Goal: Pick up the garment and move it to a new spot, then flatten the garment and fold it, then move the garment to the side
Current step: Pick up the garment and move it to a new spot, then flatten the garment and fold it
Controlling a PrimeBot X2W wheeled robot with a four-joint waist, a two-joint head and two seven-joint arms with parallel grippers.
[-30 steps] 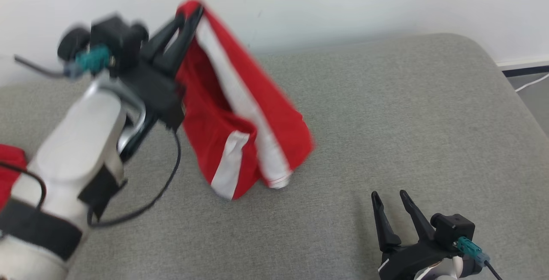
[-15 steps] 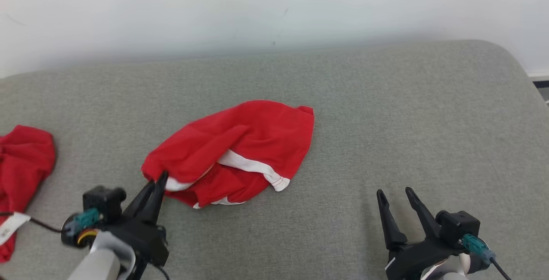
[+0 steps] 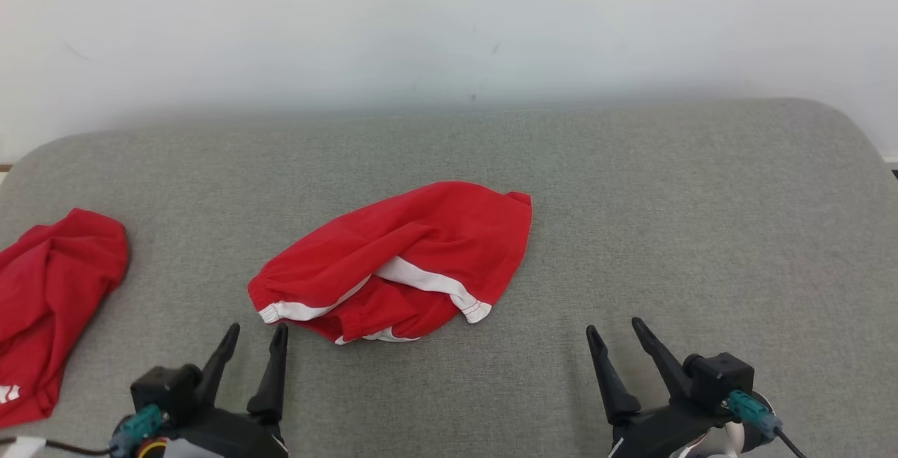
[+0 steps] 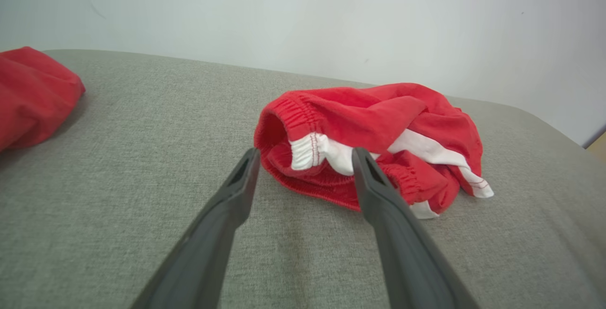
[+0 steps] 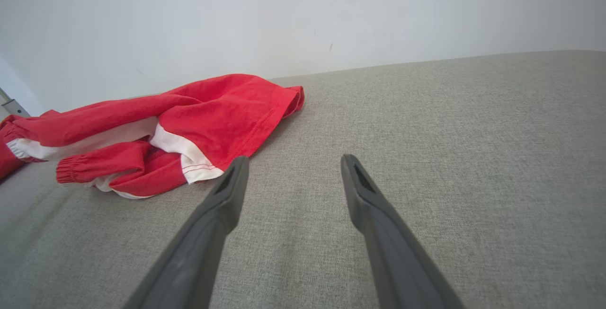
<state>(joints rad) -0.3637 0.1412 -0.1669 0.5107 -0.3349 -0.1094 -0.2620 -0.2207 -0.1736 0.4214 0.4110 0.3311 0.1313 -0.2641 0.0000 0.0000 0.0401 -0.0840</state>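
Head view, nearest the camera: the left gripper (image 3: 256,332) sits at the lower left and the right gripper (image 3: 616,328) at the lower right. Both are low over a grey cushion (image 3: 701,233), fingers pointing away from the robot. Each one stands open, its two dark fingers spread apart with nothing between them.

Just past the left gripper's tips lies the garment (image 3: 414,254), red with white stripes, crumpled in a loose heap near the middle of the cushion. A narrow strip of grey fabric shows between the tips and its near left edge. The right gripper is well apart from it, off to its right.

In the left wrist view the gathered elastic waistband faces the open fingers, with a white stripe crossing it. The right fingertip overlaps the cloth in that view, and whether it touches cannot be told. In the right wrist view the garment lies ahead and to the left of the fingers, a white-edged hem nearest the left fingertip, with grey cushion straight ahead.

Farther left in the head view, at the cushion's edge, a second red cloth (image 3: 49,290) lies bunched, well apart from the garment. Behind the cushion rises a plain pale wall (image 3: 449,23).
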